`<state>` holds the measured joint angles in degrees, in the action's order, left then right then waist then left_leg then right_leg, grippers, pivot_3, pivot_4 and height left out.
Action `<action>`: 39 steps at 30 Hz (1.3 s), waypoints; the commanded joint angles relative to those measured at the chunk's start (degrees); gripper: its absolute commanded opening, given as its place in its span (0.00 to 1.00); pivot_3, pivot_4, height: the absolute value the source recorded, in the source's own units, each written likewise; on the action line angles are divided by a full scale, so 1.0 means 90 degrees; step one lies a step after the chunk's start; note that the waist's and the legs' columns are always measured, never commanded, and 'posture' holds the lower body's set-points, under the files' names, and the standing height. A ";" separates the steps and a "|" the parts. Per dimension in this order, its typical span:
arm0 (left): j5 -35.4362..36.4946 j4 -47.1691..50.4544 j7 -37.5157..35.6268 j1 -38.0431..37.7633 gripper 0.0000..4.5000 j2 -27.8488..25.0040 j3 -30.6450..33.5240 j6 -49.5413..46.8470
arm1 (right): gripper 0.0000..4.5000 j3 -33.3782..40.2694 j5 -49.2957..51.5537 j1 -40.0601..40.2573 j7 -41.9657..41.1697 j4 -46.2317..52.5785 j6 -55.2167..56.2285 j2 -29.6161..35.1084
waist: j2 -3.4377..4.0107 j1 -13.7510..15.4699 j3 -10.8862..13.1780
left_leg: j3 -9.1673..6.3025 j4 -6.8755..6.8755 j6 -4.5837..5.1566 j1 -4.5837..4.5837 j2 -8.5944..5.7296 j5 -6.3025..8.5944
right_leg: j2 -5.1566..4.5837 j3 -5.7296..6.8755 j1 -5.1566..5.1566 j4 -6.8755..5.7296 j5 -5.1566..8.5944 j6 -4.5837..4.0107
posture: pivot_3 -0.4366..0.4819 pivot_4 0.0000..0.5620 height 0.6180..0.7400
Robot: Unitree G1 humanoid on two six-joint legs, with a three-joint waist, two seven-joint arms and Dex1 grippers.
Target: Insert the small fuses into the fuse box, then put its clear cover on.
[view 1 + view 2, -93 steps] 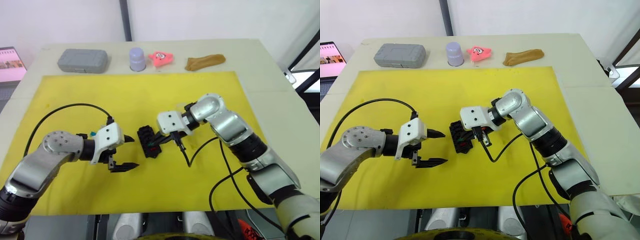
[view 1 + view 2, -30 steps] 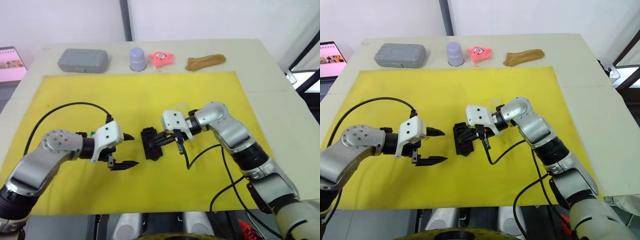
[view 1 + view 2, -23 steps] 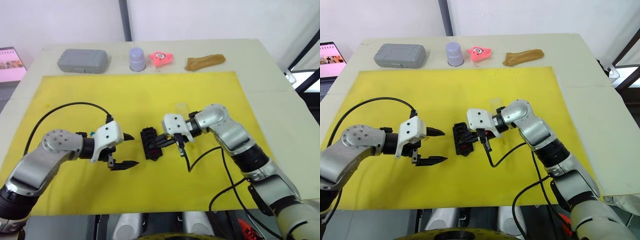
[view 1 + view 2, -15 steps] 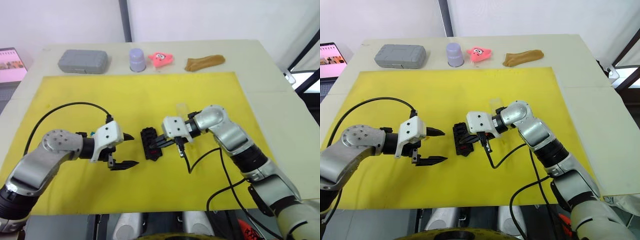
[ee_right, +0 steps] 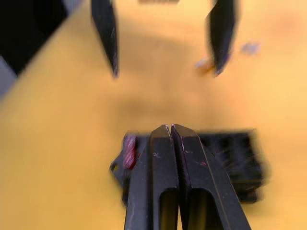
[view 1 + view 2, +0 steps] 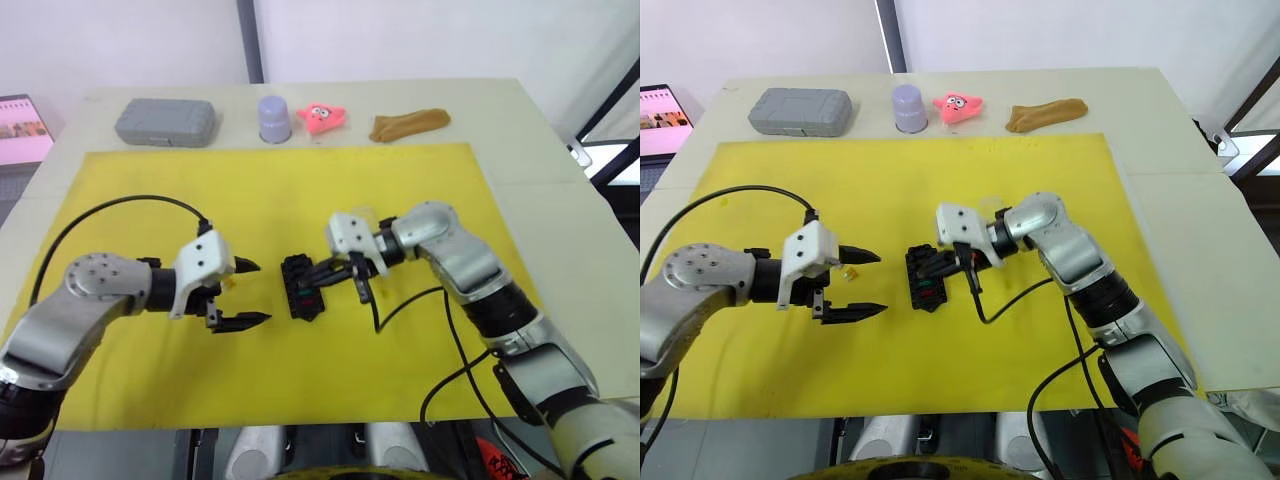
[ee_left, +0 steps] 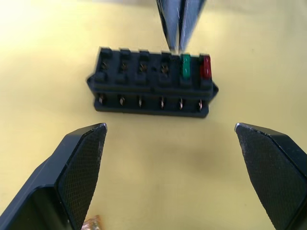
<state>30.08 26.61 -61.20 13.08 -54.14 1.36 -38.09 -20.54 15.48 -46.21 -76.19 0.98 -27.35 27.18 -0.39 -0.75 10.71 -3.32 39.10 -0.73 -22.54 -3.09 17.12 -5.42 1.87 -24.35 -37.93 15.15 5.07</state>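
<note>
Covering the beige table [image 6: 540,200], a yellow mat [image 6: 300,190] lies flat.

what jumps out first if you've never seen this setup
The black fuse box at the middle of the yellow mat, with a green fuse and a red fuse seated at one end. The right tool, shut, moves above the box, while the left tool waits open nearby.

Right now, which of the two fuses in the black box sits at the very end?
The red fuse. It fills the last slot of the fuse box; the green fuse sits next to it, one slot further in.
</note>
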 commanded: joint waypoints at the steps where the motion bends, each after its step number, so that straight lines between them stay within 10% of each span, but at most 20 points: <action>1: 0.0276 -0.0074 -0.0080 -0.0086 1.00 -0.0223 0.0623 -0.0110 | 0.02 0.0469 0.0428 -0.0124 -0.0008 0.0483 -0.0302 0.0197 | 0.0000 0.0002 0.0000 | -0.0001 -0.0001 0.0000 0.0000 0.0000 0.0000 | 0.0000 0.0000 0.0000 0.0001 0.0000 0.0000 | 0.48 0.27 0.92; 7: 0.0744 -0.0384 -0.0168 -0.0920 1.00 -0.0798 0.2162 -0.0953 | 0.07 0.1067 0.0362 0.0144 -0.0215 0.0317 -0.0025 0.1343 | 0.0001 0.0006 0.0002 | 0.0001 -0.0001 0.0030 -0.0002 -0.0002 0.0017 | -0.0005 0.0000 0.0001 0.0004 0.0000 0.0000 | 0.48 0.27 0.92; 16: 0.0173 -0.1447 -0.0771 -0.3133 1.00 -0.0973 0.4786 -0.0836 | 0.97 0.1859 -0.0108 0.0407 -0.0264 -0.1306 0.0883 0.2964 | 0.0005 -0.0017 0.0006 | 0.0007 -0.0010 0.0039 -0.0003 0.0003 0.0023 | -0.0005 0.0001 -0.0003 0.0014 0.0002 -0.0003 | 0.48 0.27 0.92; 28: -0.0360 -0.3058 -0.1261 -0.3380 1.00 -0.1265 0.5054 0.0123 | 0.99 0.2066 -0.0575 0.0711 -0.0338 -0.2729 0.1888 0.3613 | 0.0013 -0.0007 0.0010 | 0.0011 -0.0017 0.0043 -0.0004 0.0004 0.0026 | -0.0012 0.0000 0.0001 0.0031 0.0001 -0.0004 | 0.48 0.27 0.92; 39: 0.0394 -0.4345 -0.2257 -0.0588 1.00 -0.1254 0.2456 -0.0859 | 0.99 0.1549 0.0060 0.0001 -0.0469 -0.0660 0.1102 0.2274 | 0.0016 -0.0026 0.0009 | 0.0011 -0.0016 0.0033 -0.0008 0.0007 0.0021 | -0.0007 0.0001 -0.0005 0.0024 -0.0001 -0.0002 | 0.48 0.27 0.92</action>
<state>31.33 -10.13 -78.85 5.31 -64.67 25.86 -41.92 -6.75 13.64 -44.17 -80.16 -9.78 -16.00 48.39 -0.25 -0.98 10.79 -3.20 38.96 -0.54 -22.64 -3.03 17.25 -5.48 1.87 -24.44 -37.73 15.15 5.06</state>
